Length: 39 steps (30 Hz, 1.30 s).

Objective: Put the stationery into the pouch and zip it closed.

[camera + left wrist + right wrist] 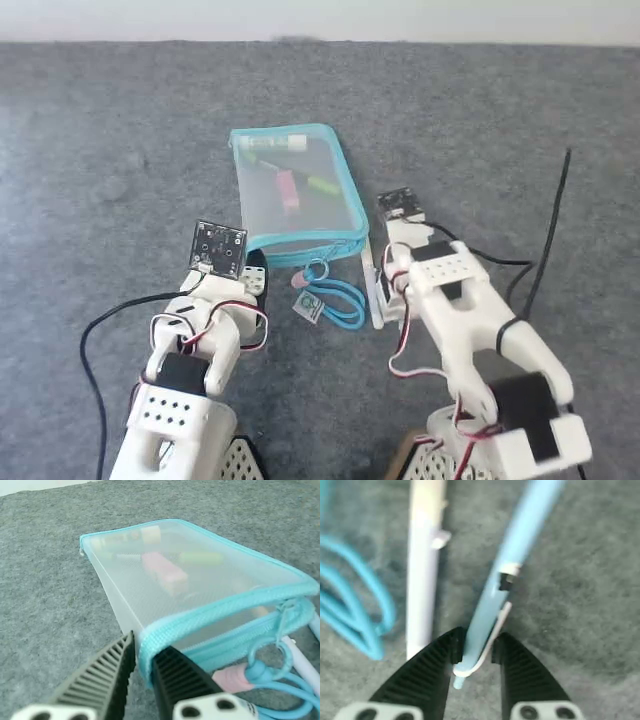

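My left fingers (110, 672) pinch the near zip edge of the pouch (295, 190), which lies midway on the desk (110, 130), well short of its far edge. My right fingers (437, 667) clamp the blue pen (525, 535), with the white pen (422, 570) just beside it.

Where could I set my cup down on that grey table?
Bare grey table lies left of the pouch, behind it, and right of it up to the black cable. It is crowded in front: cord loop, white pen and both arms.
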Motion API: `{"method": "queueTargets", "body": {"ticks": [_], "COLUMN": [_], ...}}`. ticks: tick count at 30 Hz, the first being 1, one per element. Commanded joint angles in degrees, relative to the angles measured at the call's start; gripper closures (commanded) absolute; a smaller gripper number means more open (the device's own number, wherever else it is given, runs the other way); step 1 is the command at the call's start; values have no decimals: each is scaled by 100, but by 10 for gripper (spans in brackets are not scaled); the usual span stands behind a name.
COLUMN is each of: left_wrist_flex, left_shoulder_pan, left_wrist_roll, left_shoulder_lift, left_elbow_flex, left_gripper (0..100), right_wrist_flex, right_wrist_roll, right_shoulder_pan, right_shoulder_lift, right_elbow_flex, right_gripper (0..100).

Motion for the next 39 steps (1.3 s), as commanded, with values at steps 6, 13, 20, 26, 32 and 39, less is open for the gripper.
{"method": "queueTargets", "body": {"ticks": [6,13,20,26,32,39], "left_wrist_flex": [-88,-88,-105,-105,-114,-114], "left_shoulder_pan": [-70,-35,-70,-70,-70,-70], "left_wrist_roll": [-70,-70,-70,-70,-62,-62], "left_shoulder_lift": [-105,-105,-105,-105,-105,-88], "left_elbow_flex": [-4,-4,-4,4,4,4], "left_gripper": [989,989,989,989,989,989], "right_wrist_flex": [505,1411,2782,3960,4769,4760], "right_wrist_roll": [316,1301,2189,2295,2330,2224], "right_shoulder_pan": [312,479,620,602,-567,-1393], "right_shoulder_lift": [110,-1156,-2914,-4145,-4330,-4189], "right_elbow_flex": [-492,-501,-686,-1319,-1380,-1389], "right_gripper": [980,992,992,992,992,992]}}
